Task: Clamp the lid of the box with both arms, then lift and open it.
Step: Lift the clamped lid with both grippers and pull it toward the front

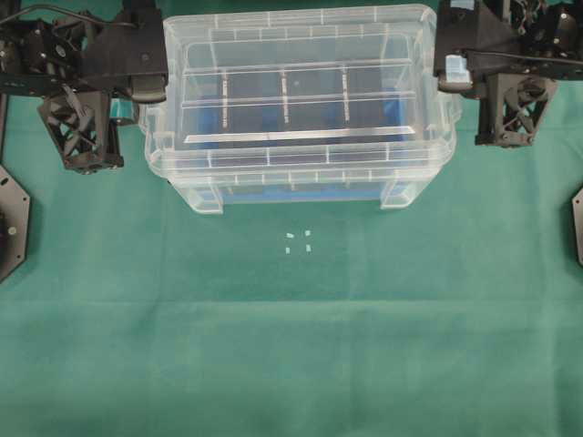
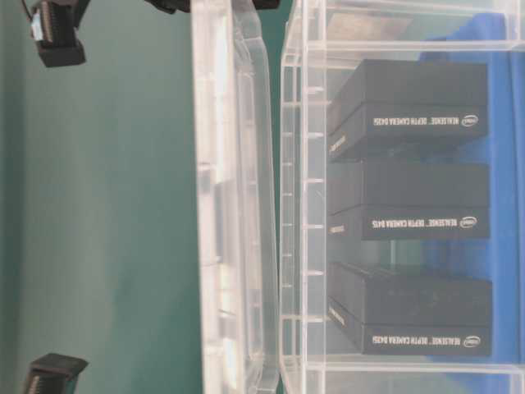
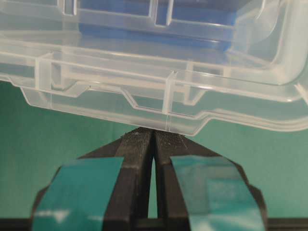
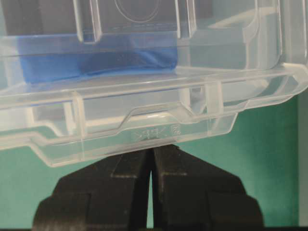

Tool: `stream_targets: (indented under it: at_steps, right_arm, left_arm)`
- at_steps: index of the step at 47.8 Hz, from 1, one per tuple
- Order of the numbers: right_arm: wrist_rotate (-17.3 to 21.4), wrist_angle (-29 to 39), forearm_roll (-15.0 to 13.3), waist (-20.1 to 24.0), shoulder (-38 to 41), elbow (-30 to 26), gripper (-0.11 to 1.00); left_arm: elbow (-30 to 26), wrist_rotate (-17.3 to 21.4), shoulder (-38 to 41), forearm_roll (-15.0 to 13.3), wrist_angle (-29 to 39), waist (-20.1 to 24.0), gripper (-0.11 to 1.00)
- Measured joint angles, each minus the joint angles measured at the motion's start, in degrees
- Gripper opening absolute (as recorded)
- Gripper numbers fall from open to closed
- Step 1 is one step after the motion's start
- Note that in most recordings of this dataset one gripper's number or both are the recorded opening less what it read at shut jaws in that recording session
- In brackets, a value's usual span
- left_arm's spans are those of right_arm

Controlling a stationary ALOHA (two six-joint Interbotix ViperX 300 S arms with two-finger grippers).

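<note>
Clear lid (image 1: 296,86) up in the top middle of the overhead view, lifted off and floating a bit above the box (image 1: 301,177), with a thin gap between the two seen plainly in the table-level view. Box resting on the green cloth (image 1: 291,346), blue bottom showing through, three black slabs (image 2: 410,209) with white letters lined up inside. Left gripper (image 3: 154,137) at the bottom middle of its own wrist view, teal tape on both sides, tips squeezed almost together right at the edge of the lid's side tab (image 3: 166,122). Right gripper (image 4: 152,150) at the bottom middle of its wrist view, tips also pinched close with only a sliver of gap, pressed up to the lid's other end tab (image 4: 154,134). Looks like both clenched on the lid, one at each short end, though the pinch itself hidden behind the plastic. Clamping step seemingly done, lifting step under way. Next, most likely, raising both ends together at the same speed so the lid stays level, then carrying it clear of the box. Biggest worry: thin slippery plastic sliding out of one pinch and the lid tipping down onto the box
</note>
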Motion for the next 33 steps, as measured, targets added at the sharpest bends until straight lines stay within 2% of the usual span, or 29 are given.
stream_targets:
  at_steps: [23, 33]
  right_arm:
    - [0.0, 1.6, -0.5, 0.7, -1.1, -1.4, 0.0]
    - [0.5, 2.7, -0.5, 2.8, -1.3, -1.7, 0.0]
  left_arm:
    - [-1.8, 0.0, -1.0, 0.1, 2.0, -0.4, 0.01]
    - [-1.8, -0.3, -2.0, 0.1, 3.2, -2.3, 0.01]
